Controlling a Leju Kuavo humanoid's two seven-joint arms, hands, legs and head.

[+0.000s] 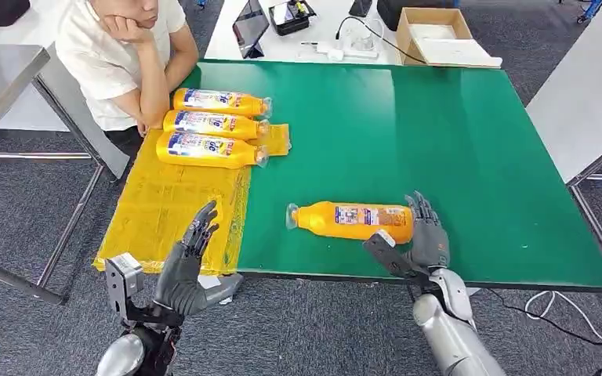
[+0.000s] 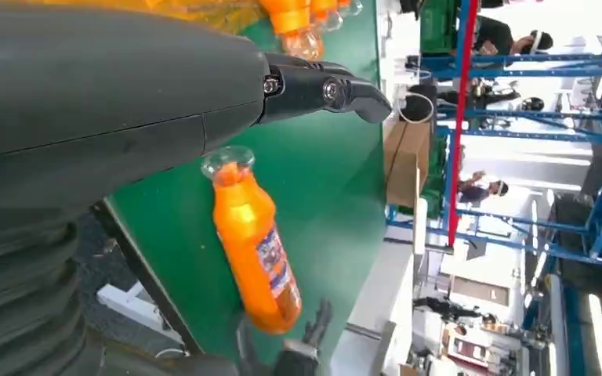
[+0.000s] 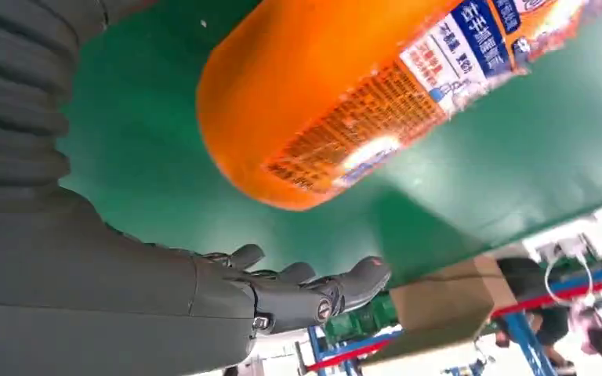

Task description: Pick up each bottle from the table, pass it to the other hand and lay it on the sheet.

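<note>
An orange bottle (image 1: 353,222) (image 2: 255,251) (image 3: 337,94) lies on its side on the green table (image 1: 439,133), cap pointing left, near the front edge. My right hand (image 1: 419,239) (image 3: 282,294) is open at the bottle's base end, with its fingers (image 1: 425,211) behind the base and its thumb in front, apart from the bottle. My left hand (image 1: 188,262) (image 2: 313,90) is open and raised over the front edge of the yellow sheet (image 1: 165,211), holding nothing. Three orange bottles (image 1: 208,149) lie side by side at the far end of the sheet.
A person (image 1: 125,55) sits at the far left corner, an elbow resting by the sheet. Behind the green table a white table carries a cardboard box (image 1: 435,35), a tablet (image 1: 249,27) and cables. Another table (image 1: 588,102) stands at the right.
</note>
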